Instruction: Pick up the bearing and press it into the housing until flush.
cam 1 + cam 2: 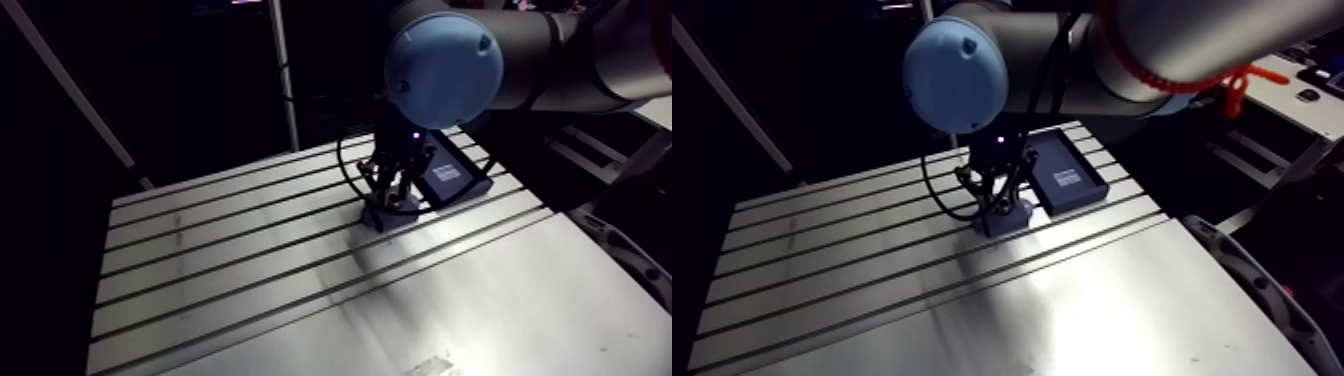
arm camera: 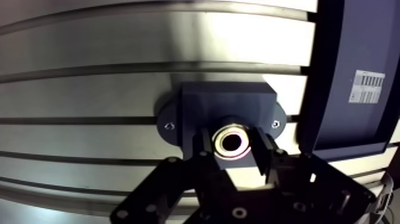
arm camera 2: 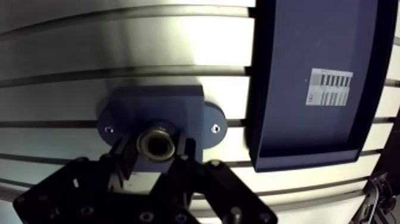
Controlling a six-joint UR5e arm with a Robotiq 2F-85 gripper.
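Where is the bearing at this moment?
In the wrist view, the bearing is held between the jaws, right at the housing on the table. A dark tray lies beside the housing.

Grey tubular arm (image 1: 585, 50) with round light-blue joint cap (image 1: 443, 68). Black gripper (image 2: 233, 146): two fingers (image 2: 266, 161), linked frame, small screws (image 2: 240, 212).

**A robot work cell in a lab or workshop**

I work at a slotted aluminium bench (image 1: 250, 300). A dark housing (image 3: 161, 104) sits on it with a screw in each flange, and a blue tray (image 3: 297, 36) with a printed label (image 3: 330, 87) lies just beside.
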